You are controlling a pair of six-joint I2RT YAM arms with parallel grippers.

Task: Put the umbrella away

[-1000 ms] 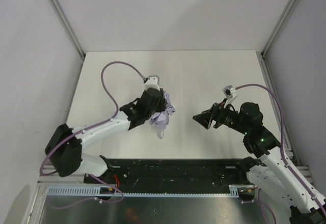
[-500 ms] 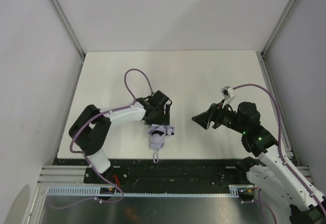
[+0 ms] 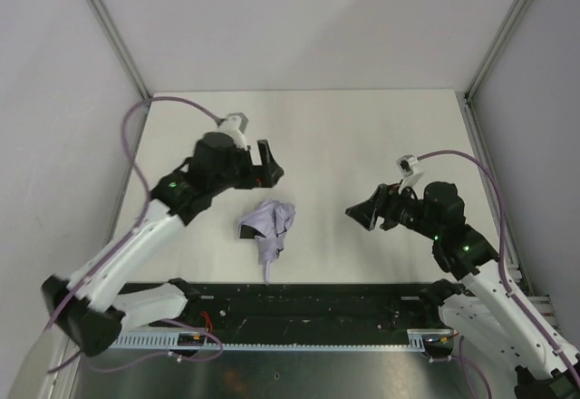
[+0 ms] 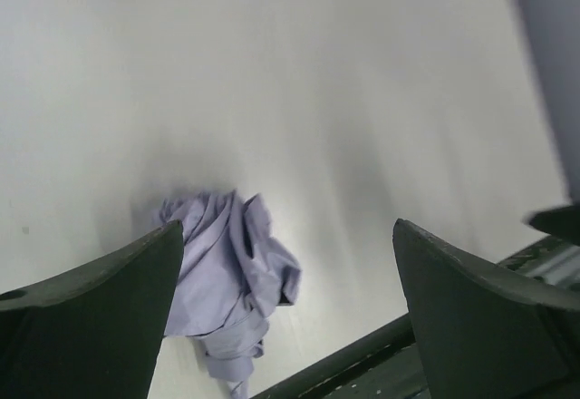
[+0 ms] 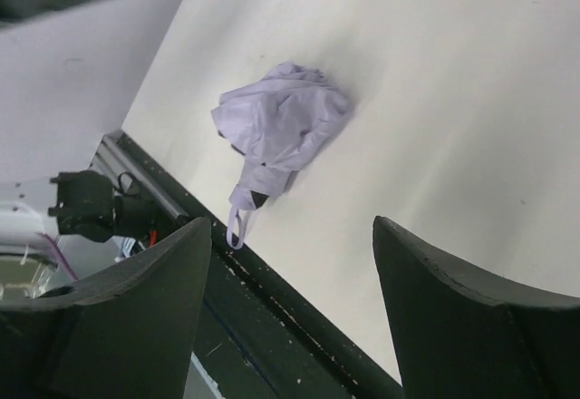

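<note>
The umbrella [image 3: 268,224] lies collapsed on the white table [image 3: 362,127] near its front edge, a crumpled lavender bundle with its handle and wrist loop [image 3: 268,272] pointing toward the arm bases. My left gripper [image 3: 269,165] is open and empty, raised above and behind the umbrella, apart from it. In the left wrist view the umbrella [image 4: 222,281] shows low between the spread fingers of the left gripper [image 4: 285,228]. My right gripper [image 3: 362,210] is open and empty to the right of the umbrella, facing it. In the right wrist view the umbrella [image 5: 283,118] lies beyond the right gripper [image 5: 292,227].
A black rail [image 3: 317,304] runs along the table's near edge, just below the wrist loop [image 5: 237,227]. Pale walls with metal corner posts [image 3: 113,41] close in the left, back and right sides. The left arm's purple cable [image 3: 136,145] arcs over the table's left edge.
The left gripper opened, let go of the umbrella and pulled up and back to the left. The umbrella now lies loose on the table. The right arm barely moved.
</note>
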